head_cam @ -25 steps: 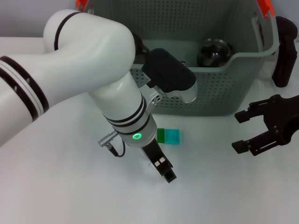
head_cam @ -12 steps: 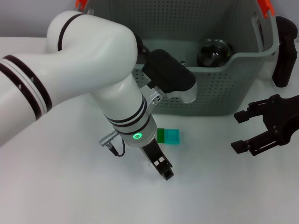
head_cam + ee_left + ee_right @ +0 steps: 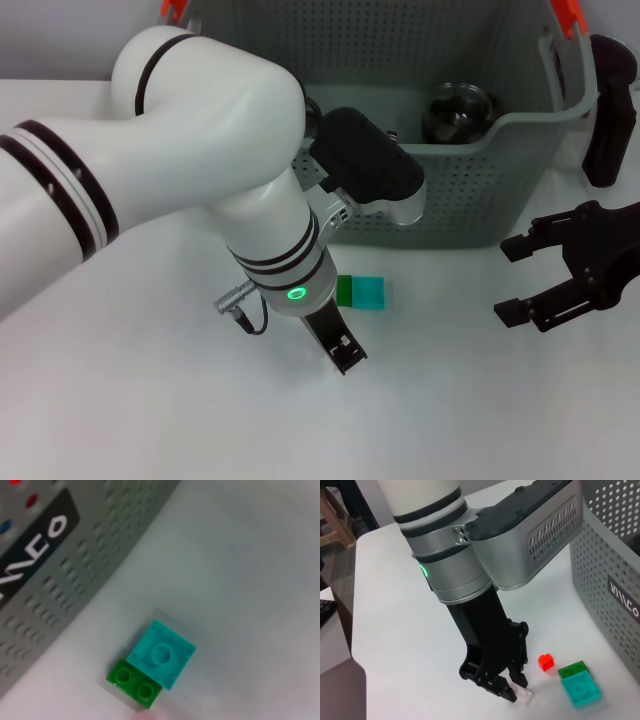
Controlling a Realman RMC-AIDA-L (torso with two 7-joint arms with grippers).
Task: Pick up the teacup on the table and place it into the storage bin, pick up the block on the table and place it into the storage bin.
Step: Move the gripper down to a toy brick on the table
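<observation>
On the white surface (image 3: pixel 150 400) before the bin (image 3: pixel 480 190), the left pincer (image 3: pixel 512 690) points down, closing on a small white block (image 3: pixel 524 696). A teal-green block (image 3: pixel 362 292) lies just beside; the teacup (image 3: pixel 458 112) sits in the bin. The right pincer (image 3: pixel 515 280) rests apart, open.

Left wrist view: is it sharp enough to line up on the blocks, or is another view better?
Left wrist view: soft throughout, the teal and green blocks blurred at the edges, studs just readable. Right wrist view: crisper, showing the left pincer on a white piece with a small red block nearby. Head view: the arm hides those.
</observation>
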